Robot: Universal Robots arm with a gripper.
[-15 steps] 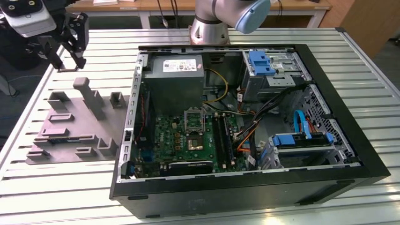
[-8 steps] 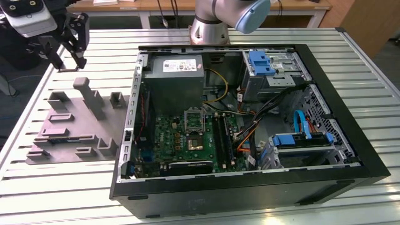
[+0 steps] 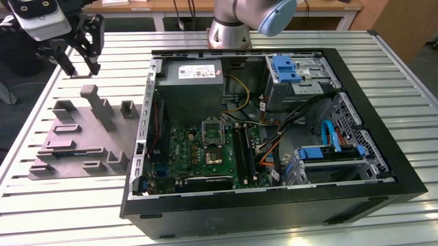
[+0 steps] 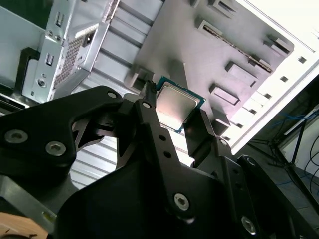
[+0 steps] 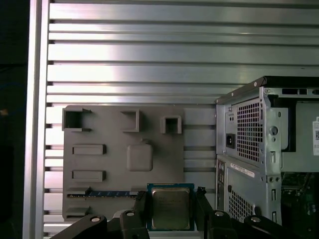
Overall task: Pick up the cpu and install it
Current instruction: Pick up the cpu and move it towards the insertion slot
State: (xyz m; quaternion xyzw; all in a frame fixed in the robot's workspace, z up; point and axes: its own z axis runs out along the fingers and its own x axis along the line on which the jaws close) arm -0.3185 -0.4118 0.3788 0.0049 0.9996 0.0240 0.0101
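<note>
The cpu (image 5: 170,207) is a small square chip with a silvery top and a green edge, held between the two black fingers of my gripper (image 5: 170,199), which is shut on it. In the second wrist view the cpu (image 4: 177,103) hangs above the grey moulded tray (image 4: 199,45). In the exterior view my gripper (image 3: 81,65) is raised at the far left, above the far end of the tray (image 3: 75,146). The dark silver-framed socket (image 3: 212,131) sits on the green board inside the open computer case (image 3: 383,128).
The tray's square recess (image 5: 139,157) holds nothing. A memory stick (image 5: 107,193) lies in a tray slot. Inside the case are a grey power supply (image 3: 195,82), drive cages with blue clips (image 3: 286,69) and loose cables (image 3: 301,115). The slatted metal table (image 3: 61,210) surrounds everything.
</note>
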